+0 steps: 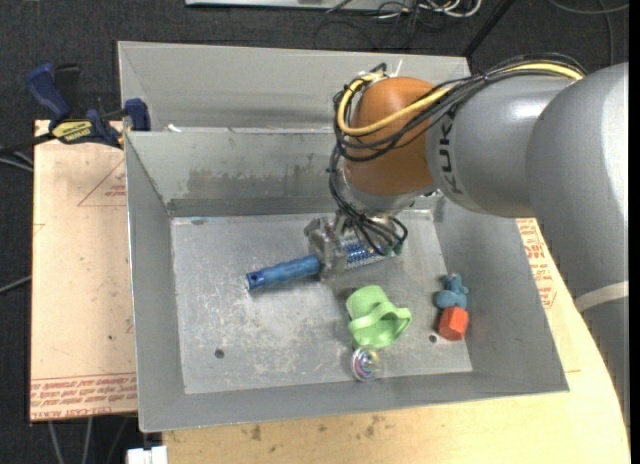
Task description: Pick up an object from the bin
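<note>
Camera view puts your gripper (328, 250) low over the middle of the bin (205, 327), at the right-hand end of a blue rod-shaped thing (283, 274) lying flat on the floor. You cannot tell whether the gripper is open or closed on that end. Toward the front you see a green looped piece (376, 317), a small shiny ball (364, 363) and, further right, a blue-and-orange toy (451, 310).

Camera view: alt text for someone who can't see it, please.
The robot arm's claw is down at the right end of a blue stick-shaped thing in the middle of the grey bin. Nearer the front lie a green curled piece, a small shiny ball and a blue-and-red piece.
</note>
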